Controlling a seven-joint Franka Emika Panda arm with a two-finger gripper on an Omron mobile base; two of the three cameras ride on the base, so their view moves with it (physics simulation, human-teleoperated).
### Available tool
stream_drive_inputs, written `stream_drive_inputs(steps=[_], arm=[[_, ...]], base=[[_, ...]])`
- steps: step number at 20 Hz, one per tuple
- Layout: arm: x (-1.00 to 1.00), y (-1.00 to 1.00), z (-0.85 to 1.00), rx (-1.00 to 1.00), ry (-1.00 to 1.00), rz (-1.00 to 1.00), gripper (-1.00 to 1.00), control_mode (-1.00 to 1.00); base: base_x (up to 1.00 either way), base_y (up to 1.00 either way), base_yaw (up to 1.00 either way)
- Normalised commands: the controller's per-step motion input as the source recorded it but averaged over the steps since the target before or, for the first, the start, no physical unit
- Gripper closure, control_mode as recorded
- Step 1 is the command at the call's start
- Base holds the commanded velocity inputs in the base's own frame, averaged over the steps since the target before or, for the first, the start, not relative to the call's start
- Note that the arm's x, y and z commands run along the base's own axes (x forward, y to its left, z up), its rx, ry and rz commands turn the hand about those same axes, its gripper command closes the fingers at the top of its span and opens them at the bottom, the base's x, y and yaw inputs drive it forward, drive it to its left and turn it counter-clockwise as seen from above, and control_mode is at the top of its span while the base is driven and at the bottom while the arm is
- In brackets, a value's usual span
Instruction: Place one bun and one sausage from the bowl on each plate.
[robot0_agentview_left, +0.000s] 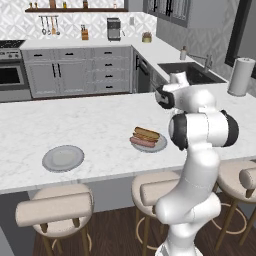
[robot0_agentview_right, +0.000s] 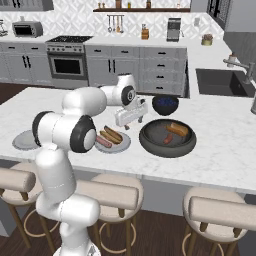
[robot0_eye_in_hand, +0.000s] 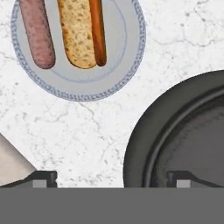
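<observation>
The white arm's two-finger gripper (robot0_agentview_right: 131, 121) hangs over the white marble counter (robot0_agentview_left: 95, 125), jaws spread wide and holding nothing. It sits above the strip of bare marble between the flat light-grey filled plate (robot0_agentview_right: 122, 145) and the big dark round bowl (robot0_agentview_right: 167, 137). From the hand camera the two dark fingertips (robot0_eye_in_hand: 43, 178) stand far apart, one over marble, the other over the bowl's (robot0_eye_in_hand: 175, 131) dark inside. Plate (robot0_eye_in_hand: 118, 65) and bowl lie close but apart, with a clear band of stone between their edges.

On that plate, a golden-brown bun (robot0_agentview_right: 113, 133) with a darker toasted top lies beside a slim reddish-pink sausage (robot0_agentview_right: 103, 142), side by side, touching or nearly so. The hand view shows them sharply: bun (robot0_eye_in_hand: 81, 33), sausage (robot0_eye_in_hand: 37, 33), the latter reaching over the rim.

The right base view looks into the bowl: a second bun (robot0_agentview_right: 178, 129) and a second sausage (robot0_agentview_right: 168, 138) lie on its floor. Just beyond it stands a smaller glossy navy bowl (robot0_agentview_right: 165, 104).

The left base view gives what the arm hides elsewhere: the empty second grey plate (robot0_agentview_left: 63, 158), well to the left near the counter's near edge, with open marble between it and the filled plate (robot0_agentview_left: 157, 145). Beige round stools (robot0_agentview_left: 55, 207) line the near side below.
</observation>
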Motion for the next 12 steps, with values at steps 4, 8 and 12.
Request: stream_drive_inputs(steps=[4,8,12], arm=[[0.14,-1.00,-0.54,0.09,0.04,-0.15,-1.00,-1.00],[0.00,-0.76,-0.26,0.10,0.07,-0.28,-1.00,-1.00],[-0.10,-0.24,0.61,0.09,-0.05,-0.41,-1.00,-1.00]], base=[[0.00,0.00,0.00],[0.00,0.00,0.00],[0.00,0.00,0.00]])
